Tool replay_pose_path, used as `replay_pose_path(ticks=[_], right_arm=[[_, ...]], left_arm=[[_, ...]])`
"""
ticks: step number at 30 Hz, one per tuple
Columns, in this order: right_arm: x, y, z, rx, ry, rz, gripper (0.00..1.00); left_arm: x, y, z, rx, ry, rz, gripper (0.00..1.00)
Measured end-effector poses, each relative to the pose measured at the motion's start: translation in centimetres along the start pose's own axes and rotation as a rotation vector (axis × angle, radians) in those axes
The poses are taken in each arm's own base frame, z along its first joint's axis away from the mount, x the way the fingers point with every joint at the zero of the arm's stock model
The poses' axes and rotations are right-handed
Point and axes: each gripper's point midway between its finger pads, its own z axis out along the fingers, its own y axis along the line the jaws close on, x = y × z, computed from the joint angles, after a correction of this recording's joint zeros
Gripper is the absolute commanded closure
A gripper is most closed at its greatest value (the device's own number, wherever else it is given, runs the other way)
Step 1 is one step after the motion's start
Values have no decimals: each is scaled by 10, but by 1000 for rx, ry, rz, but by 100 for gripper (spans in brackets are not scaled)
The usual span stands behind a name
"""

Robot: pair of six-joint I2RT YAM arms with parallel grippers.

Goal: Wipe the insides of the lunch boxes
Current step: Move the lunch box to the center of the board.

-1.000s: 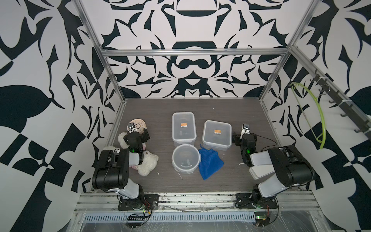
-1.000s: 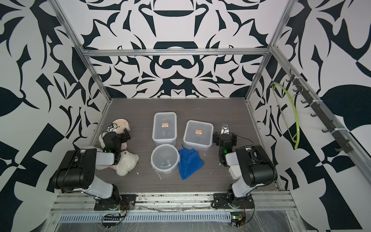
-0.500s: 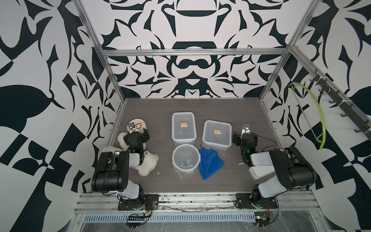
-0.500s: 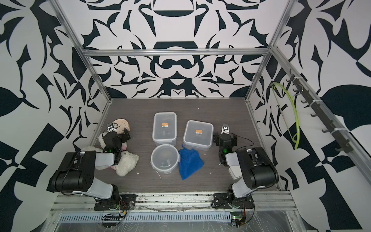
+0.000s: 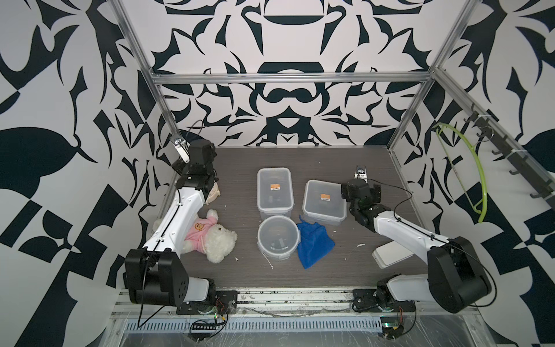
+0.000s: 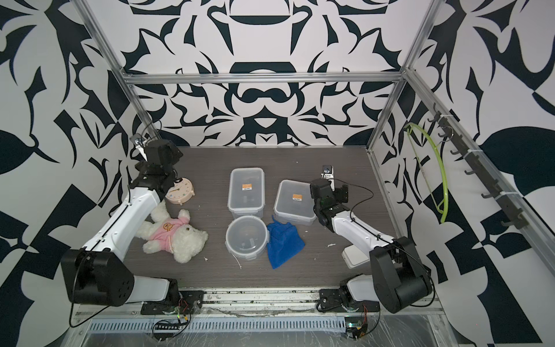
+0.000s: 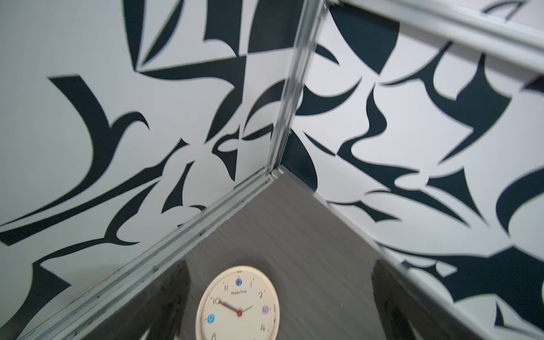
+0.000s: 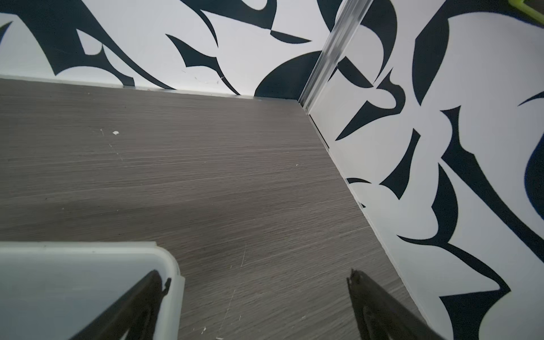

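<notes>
Left gripper (image 7: 276,282) wide open, empty, up over clock (image 7: 238,306) at far left. Right gripper (image 8: 256,275) spread wide too, empty, one finger over square lunch box (image 5: 324,202) right edge.

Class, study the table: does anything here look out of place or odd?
A plush bear sprawls partly under the left arm, a clock sits behind it, and white scraps litter the tabletop; none suits wiping work.

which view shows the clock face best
The left wrist view: the clock appears large and close, numerals and hands readable, though the frame edge cuts part of it off. Both top views show it small and partly hidden by the left arm. The right wrist view misses it.
</notes>
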Motion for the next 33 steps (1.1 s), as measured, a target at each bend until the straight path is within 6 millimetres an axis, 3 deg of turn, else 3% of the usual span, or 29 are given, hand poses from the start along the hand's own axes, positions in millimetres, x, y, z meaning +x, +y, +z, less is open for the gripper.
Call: replay_pose_path(ticks=[3,4,6,9,10,15,19,27,33], right_arm=[[-12,17,-9,-62,25,-15,23],[-14,27,-14,-104,33,-23,36],[-14,53,-27,-211,50,-33,61],[-7,101,-51,-392,96,-50,94],[-4,118,-59,-446,114,-61,100],[24,185,-90,-632,213,-129,100],[52,216,-106,-740,305,-173,100],[84,230,-98,-754,412,-193,100],[77,233,-81,-710,416,-199,100]], left_arm=[[-12,-6,3,-48,37,-7,0],[-11,-9,6,-54,57,-3,8],[-2,-16,12,-45,108,11,19],[21,-27,18,-3,204,51,20],[29,-29,18,13,234,59,20],[49,-45,14,111,336,54,22],[61,-59,9,192,409,36,24],[93,-89,9,316,558,6,25],[112,-100,6,368,650,-19,23]])
